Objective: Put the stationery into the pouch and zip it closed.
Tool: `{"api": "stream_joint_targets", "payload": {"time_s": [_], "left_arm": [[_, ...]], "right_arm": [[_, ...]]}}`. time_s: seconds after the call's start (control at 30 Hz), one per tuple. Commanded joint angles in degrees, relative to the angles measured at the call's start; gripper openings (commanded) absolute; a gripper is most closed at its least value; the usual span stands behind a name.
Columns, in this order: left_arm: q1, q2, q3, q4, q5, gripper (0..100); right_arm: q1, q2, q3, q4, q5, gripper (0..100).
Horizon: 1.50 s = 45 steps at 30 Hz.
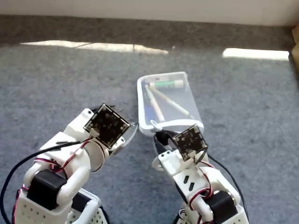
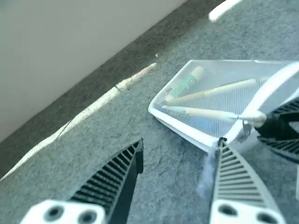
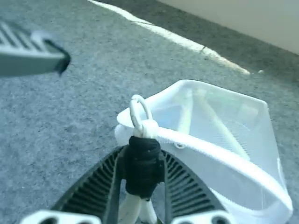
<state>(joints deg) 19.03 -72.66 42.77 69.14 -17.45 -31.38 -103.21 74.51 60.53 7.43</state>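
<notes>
There are 1 pouch (image 1: 192, 106), 2 cream pens (image 1: 174, 101) (image 1: 155, 106), 1 blue pen (image 1: 148, 112), 1 green-labelled marker (image 1: 168, 84).

Pouch (image 3: 233, 135): translucent white plastic mesh, fine-ribbed, semi-gloss. Bench (image 1: 56, 79): grey napped cloth covering, rough, matt. Left gripper (image 2: 180, 141): ribbed matt plastic, one jaw black, one white.

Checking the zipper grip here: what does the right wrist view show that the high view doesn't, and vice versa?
Right wrist view: the black zipper pull with its white ring, clamped in the right gripper. High view: the left arm, the right arm, and the green-labelled tube inside. Both: the white mesh pouch, pale pens in it, and the left gripper nearby.
</notes>
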Motion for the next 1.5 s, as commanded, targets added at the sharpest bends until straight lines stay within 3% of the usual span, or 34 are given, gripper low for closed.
{"api": "stream_joint_targets", "payload": {"time_s": [0.0, 0.3, 0.6, 0.9, 1.23, 1.47], "left_arm": [[1.1, -0.3, -3.1, 3.2, -4.9, 24], [10.7, -0.3, 3.6, 3.1, -11.5, 24], [12.1, -0.2, 14.3, -14.0, -13.7, 24], [13.1, -0.2, 20.5, -26.0, -13.6, 24], [15.3, -0.1, 25.8, -34.7, -13.7, 24], [15.3, 5.7, 27.0, -38.9, -13.6, 24]], "right_arm": [[2.4, -0.1, -7.3, 2.2, -0.5, 0.5], [3.8, -0.2, -10.7, 4.2, -0.5, 0.5], [6.1, -2.2, -13.8, 7.2, -0.2, 0.5], [6.1, -2.1, -14.7, 8.7, -0.2, 0.5], [5.8, -2.1, -16.4, 10.5, -0.1, 0.5], [1.2, -2.1, -16.4, 10.8, -0.1, 0.5]]}}
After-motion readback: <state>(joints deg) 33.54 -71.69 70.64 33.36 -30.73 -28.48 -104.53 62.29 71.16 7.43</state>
